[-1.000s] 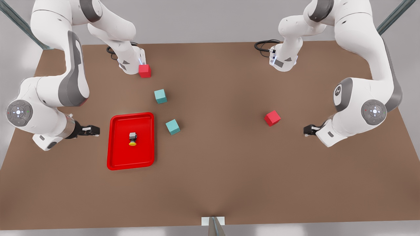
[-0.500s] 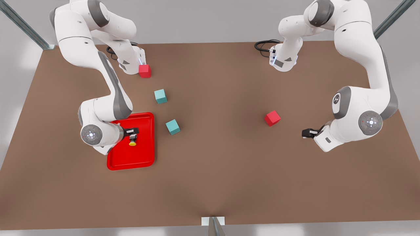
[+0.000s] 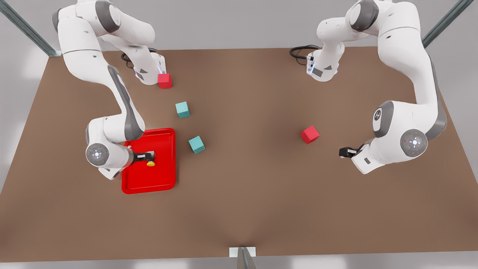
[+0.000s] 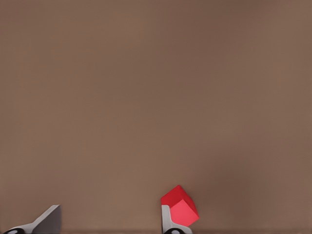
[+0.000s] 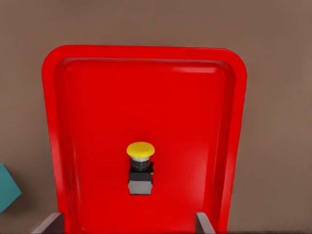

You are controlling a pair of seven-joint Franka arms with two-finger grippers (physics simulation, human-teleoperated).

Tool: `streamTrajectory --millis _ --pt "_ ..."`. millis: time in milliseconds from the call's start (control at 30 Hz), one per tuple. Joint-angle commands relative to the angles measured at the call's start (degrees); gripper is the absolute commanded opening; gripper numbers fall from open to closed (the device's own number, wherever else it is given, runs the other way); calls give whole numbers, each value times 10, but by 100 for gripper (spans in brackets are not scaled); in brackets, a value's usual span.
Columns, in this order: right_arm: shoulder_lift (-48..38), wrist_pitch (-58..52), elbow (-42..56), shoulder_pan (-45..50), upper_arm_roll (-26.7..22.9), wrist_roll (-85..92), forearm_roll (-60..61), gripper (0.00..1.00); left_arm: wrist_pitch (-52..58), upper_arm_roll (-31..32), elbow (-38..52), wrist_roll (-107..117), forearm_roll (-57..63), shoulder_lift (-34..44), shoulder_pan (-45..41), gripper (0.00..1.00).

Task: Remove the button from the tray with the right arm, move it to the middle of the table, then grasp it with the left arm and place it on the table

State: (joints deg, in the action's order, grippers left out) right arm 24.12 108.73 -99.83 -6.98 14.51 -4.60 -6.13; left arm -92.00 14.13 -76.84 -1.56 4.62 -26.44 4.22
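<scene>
Now the right hand (image 3: 146,156) hovers over the tray (image 3: 164,179), directly above the button (image 3: 151,163), which lies on its side near the tray's middle, grey body towards the hand and yellow cap pointing away along the tray's length. In the right wrist view the fingers (image 5: 48,223) stand wide apart, holding nothing, one either side of the button (image 5: 140,168), so a straight descent should bracket its body. The left hand (image 3: 345,151) waits well away from the tray, past the red cube (image 3: 310,134), fingers (image 4: 171,220) spread and empty.
</scene>
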Motion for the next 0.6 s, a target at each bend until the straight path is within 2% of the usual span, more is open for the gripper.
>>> streamTrajectory --millis 0,33,67,100,267,367,567 --pt "-2 33 -10 -15 1 57 -4 100 0 0 0 1 0 -2 0 100" --pt "-2 59 -31 -35 16 59 -6 100 0 0 0 1 0 -2 0 100" --pt "1 89 -54 -107 88 57 -30 100 0 0 -1 1 0 -3 0 100" --pt "3 101 -70 -147 128 54 -48 100 0 0 -1 0 1 -5 0 100" --pt "4 147 -101 -142 141 49 -50 100 0 0 0 1 1 -12 0 100" --pt "4 225 -135 -147 149 18 -50 100 -1 -1 -1 0 2 -12 -1 100" --pt "12 271 -170 -153 149 -4 -52 100 -1 -1 -2 1 7 -12 -1 100"
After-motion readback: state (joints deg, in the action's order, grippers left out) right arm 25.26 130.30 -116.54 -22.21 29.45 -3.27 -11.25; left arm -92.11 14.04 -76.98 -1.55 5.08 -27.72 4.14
